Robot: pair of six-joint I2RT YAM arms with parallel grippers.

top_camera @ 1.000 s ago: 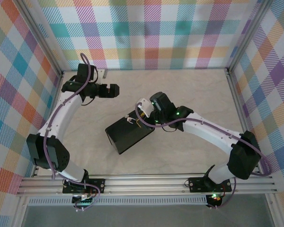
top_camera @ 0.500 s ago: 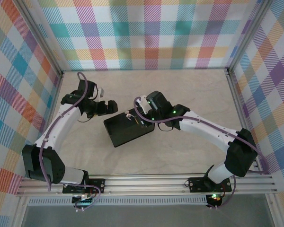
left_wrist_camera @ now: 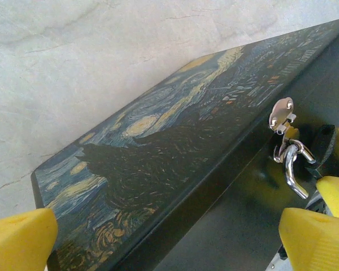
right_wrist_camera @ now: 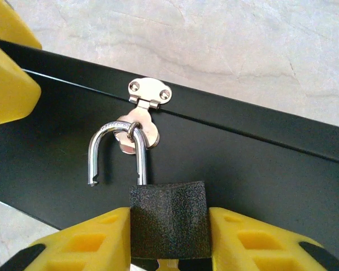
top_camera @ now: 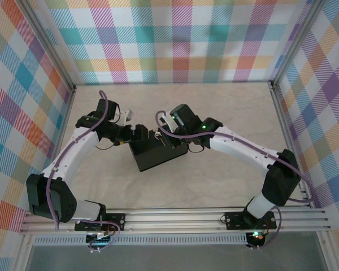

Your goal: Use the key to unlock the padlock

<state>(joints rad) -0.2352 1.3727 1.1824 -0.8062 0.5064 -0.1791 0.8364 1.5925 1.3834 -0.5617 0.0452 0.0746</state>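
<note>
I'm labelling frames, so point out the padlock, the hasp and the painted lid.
padlock (right_wrist_camera: 166, 217), right wrist view, textured body.
hasp (right_wrist_camera: 150, 91), right wrist view, screwed plate.
painted lid (left_wrist_camera: 158, 141), left wrist view, swirly top face.

- A robot test lab, not a home.
- Plaid screens (top_camera: 181, 39) wall in a pale table (top_camera: 214, 189).
- Two robot arms (top_camera: 72, 151) bolted to a metal rail (top_camera: 175, 218).

The padlock (right_wrist_camera: 166, 217) hangs from the hasp (right_wrist_camera: 150, 93) on the box (top_camera: 158, 155); the box sits on the table (top_camera: 231, 107).
</note>
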